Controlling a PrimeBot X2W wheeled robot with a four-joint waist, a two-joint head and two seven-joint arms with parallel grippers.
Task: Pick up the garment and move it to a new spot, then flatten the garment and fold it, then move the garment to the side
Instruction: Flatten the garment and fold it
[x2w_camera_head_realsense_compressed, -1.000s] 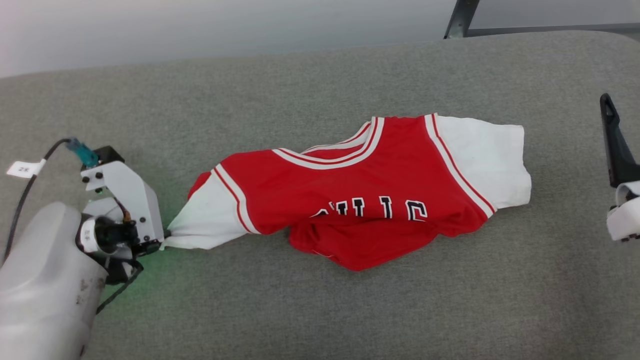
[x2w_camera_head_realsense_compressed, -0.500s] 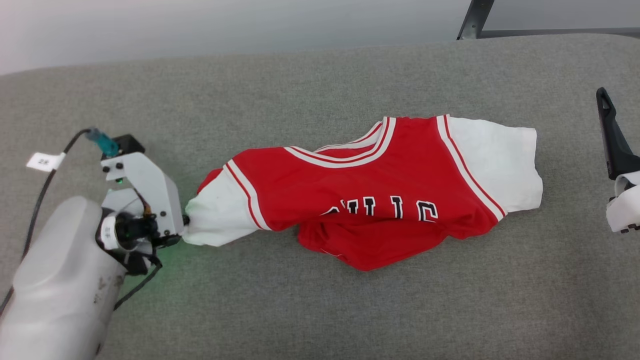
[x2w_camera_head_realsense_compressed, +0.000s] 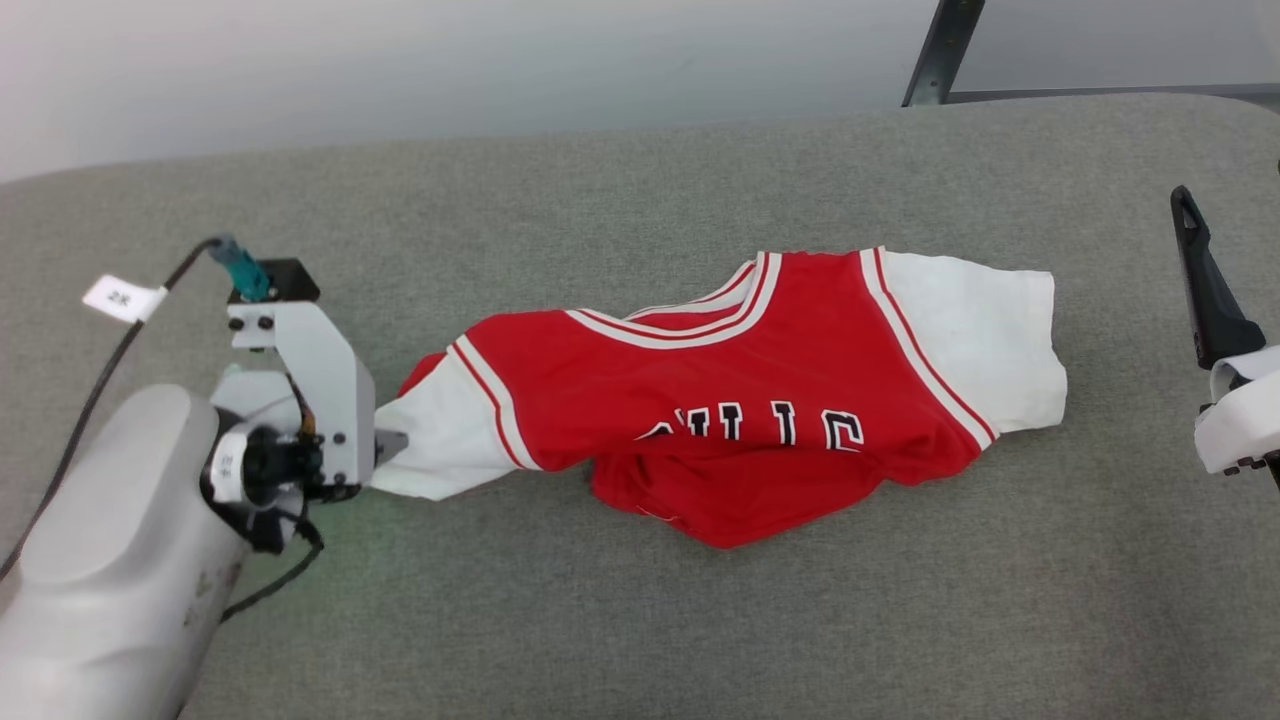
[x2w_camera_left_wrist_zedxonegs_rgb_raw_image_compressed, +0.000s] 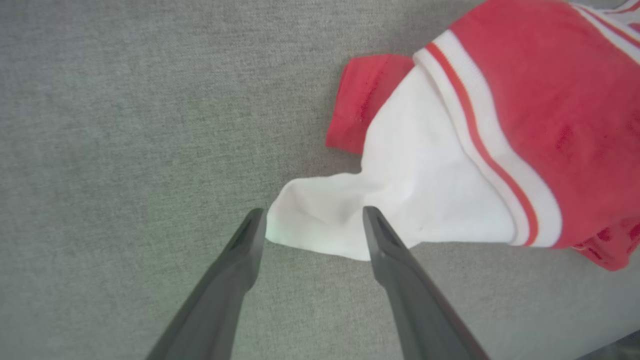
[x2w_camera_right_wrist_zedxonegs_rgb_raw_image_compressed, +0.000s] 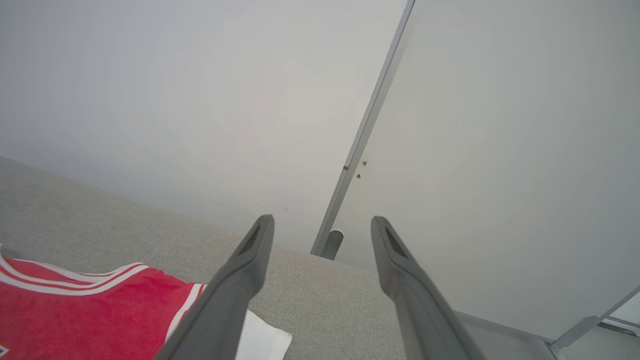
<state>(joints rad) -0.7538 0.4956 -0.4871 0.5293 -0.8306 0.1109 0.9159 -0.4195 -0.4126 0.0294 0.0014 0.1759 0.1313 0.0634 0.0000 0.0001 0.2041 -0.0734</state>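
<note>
across the middle of the head view, the garment (x2w_camera_head_realsense_compressed: 740, 400) lies crumpled on the grey counter (x2w_camera_head_realsense_compressed: 640, 620), its red hem bunched under the lettering toward lower centre. one white sleeve (x2w_camera_head_realsense_compressed: 440, 450) tapers off to the left of the frame, and the left gripper (x2w_camera_head_realsense_compressed: 388, 445) sits right at its tip. the bracket (x2w_camera_head_realsense_compressed: 320, 370) hides all but a grey fingertip from up here, so the grip can't be judged in this view. at the far right edge, the right gripper (x2w_camera_head_realsense_compressed: 1205, 290) stands well apart from the other white sleeve (x2w_camera_head_realsense_compressed: 985, 330), touching nothing.

over to the left wrist view: the fingers (x2w_camera_left_wrist_zedxonegs_rgb_raw_image_compressed: 235, 272) are spread wide, and the sleeve's cuff end lies between the two tips, not pinched. they hold nothing, with cloth right there for the taking.

right wrist view now: the fingers (x2w_camera_right_wrist_zedxonegs_rgb_raw_image_compressed: 242, 280) are parted and empty, aimed up at a pale wall (x2w_camera_right_wrist_zedxonegs_rgb_raw_image_compressed: 175, 100), with the garment's red shoulder in the lower left corner.

handling call: this looks like thin soft jersey, light and floppy, with no stiffness at all. it should drape and drag rather than shift as one piece, and a hold on a single sleeve would likely stretch it into a rope. best bet looks like a pinch on the cuff or the striped shoulder seam, where the layers double up, one hold per side to spread it flat.
</note>
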